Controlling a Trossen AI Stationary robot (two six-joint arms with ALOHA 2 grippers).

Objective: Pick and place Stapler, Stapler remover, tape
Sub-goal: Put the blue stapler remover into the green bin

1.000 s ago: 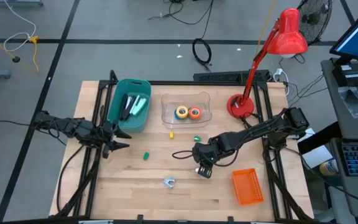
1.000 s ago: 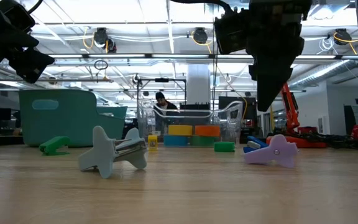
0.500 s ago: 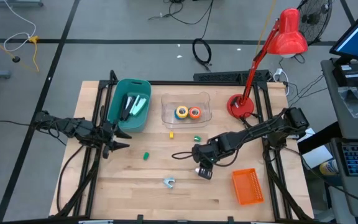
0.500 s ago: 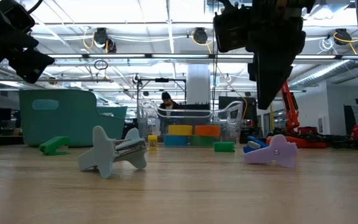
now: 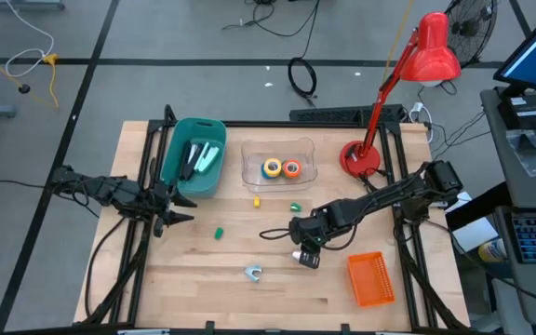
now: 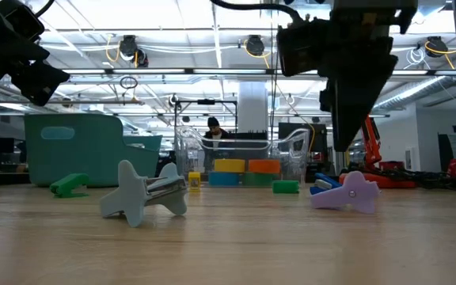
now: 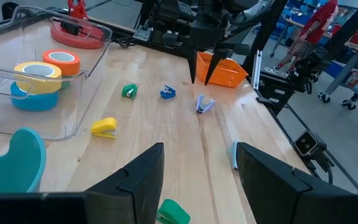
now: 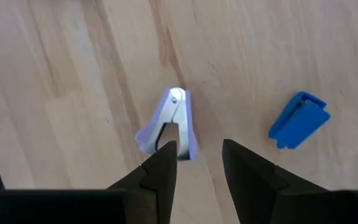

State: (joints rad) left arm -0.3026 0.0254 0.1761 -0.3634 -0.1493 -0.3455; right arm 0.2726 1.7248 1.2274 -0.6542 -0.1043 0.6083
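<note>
— Markings? None legible on any item.

— Pincers?

— Right pincer (image 8: 194,165) hangs released above the lilac staple remover (image 8: 169,124), left finger in line with it, not touching; a blue stapler (image 8: 299,119) lies just beside. Left pincer (image 5: 177,212) waits, released, near the teal bin (image 5: 194,158).

— Tape?

— Yellow roll (image 7: 37,70) stacked on blue, orange roll (image 7: 61,58) alongside, all inside the clear tray (image 5: 279,147). A green roll sits under the orange one.

— Surface and room?

— Pale wooden surface (image 5: 212,274) carrying a grey staple remover (image 5: 253,272), yellow stapler (image 7: 104,127), orange basket (image 5: 371,278), red lamp (image 5: 408,74). Beyond, an open workshop with ceiling lights.
</note>
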